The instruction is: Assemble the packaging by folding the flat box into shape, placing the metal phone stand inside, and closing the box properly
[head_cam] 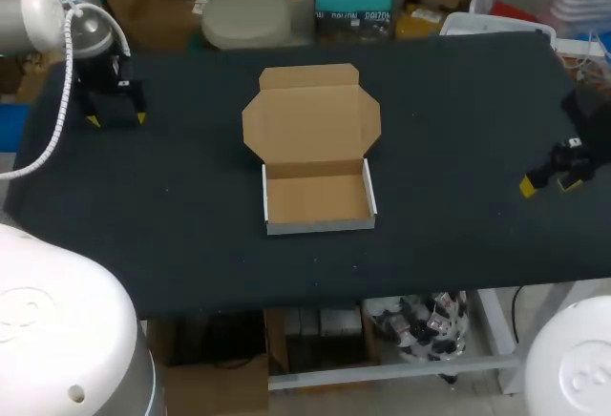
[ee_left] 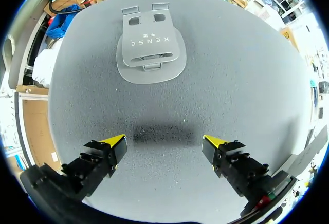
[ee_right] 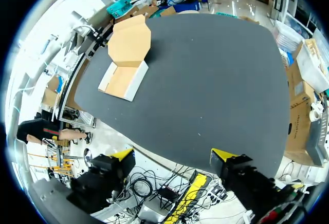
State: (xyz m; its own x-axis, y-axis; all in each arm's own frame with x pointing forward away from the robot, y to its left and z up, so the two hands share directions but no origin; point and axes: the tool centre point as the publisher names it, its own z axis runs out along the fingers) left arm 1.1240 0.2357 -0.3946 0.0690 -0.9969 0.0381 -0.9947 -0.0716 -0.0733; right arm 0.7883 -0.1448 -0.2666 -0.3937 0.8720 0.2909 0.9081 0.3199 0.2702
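Observation:
The cardboard box (head_cam: 318,197) stands in the middle of the table, folded into a shallow tray, with its lid (head_cam: 311,115) standing open and leaning back behind it. It also shows far ahead of my right gripper as the box (ee_right: 123,77). The grey metal phone stand (ee_left: 150,49) lies flat on the mat ahead of my left gripper (ee_left: 164,143), well clear of the fingertips. I cannot make the stand out in the head view. My left gripper (head_cam: 115,117) is open at the table's far left. My right gripper (head_cam: 552,179) is open and empty near the right edge, and in its own view the gripper (ee_right: 172,156) hangs by the table's edge.
The dark mat (head_cam: 458,101) covers the whole table. Its front edge (head_cam: 382,287) runs close below the box tray. Nothing else lies on the mat.

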